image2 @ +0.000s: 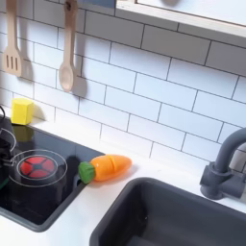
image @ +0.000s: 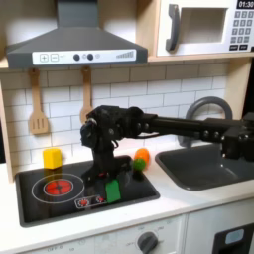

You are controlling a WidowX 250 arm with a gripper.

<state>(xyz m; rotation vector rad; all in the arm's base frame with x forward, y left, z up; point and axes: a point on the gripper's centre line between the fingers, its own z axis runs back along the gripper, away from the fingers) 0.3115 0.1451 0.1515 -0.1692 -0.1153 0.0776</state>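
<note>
The gripper (image: 109, 167) hangs over the stovetop (image: 60, 203), just above a small block (image: 112, 189) lying on it. To the gripper's left in the first exterior view lies the burner (image: 60, 185); further left and behind sits a cube (image: 52, 157) against the wall. Just right of the gripper lies the carrot (image: 142, 157), and beyond it the sink (image: 208, 169) with its faucet (image: 203, 109). Behind and above the gripper, a spatula (image: 38, 104) and spoon (image: 86, 94) hang on the wall.

The numbers 01:30 can be read on the microwave display here.

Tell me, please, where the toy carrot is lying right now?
In the second exterior view the toy carrot lies on the counter between the stovetop and the sink, just below the tiled wall.
</note>
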